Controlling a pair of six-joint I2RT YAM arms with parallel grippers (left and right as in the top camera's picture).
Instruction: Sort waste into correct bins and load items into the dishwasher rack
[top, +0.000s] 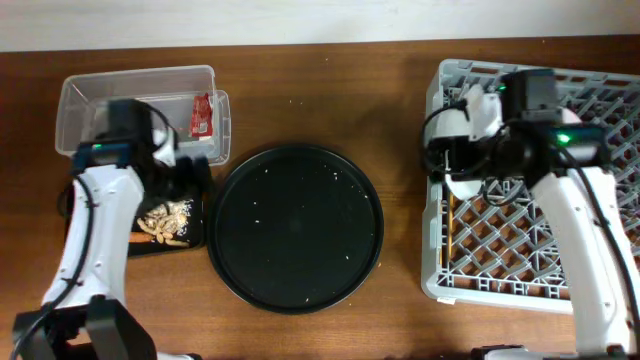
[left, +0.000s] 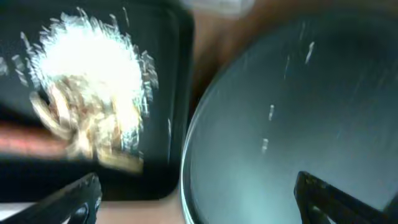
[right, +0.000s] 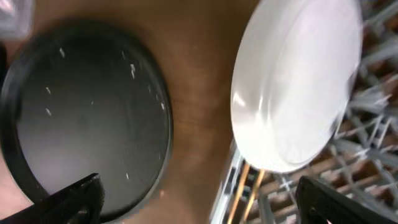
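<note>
The red wrapper lies in the clear tub. Beige food scraps and the orange carrot lie in the flat black tray; the left wrist view shows them blurred, with scraps and carrot. My left gripper is open and empty over the tray's edge. A white round dish, plate or bowl I cannot tell, leans on edge in the grey dishwasher rack. Chopsticks lie in the rack below it. My right gripper is open and empty beside the dish. The blue cup is out of view.
The large round black tray lies mid-table between the bins and the rack, with small crumbs on it. It shows in the left wrist view and in the right wrist view. Brown table surrounds it.
</note>
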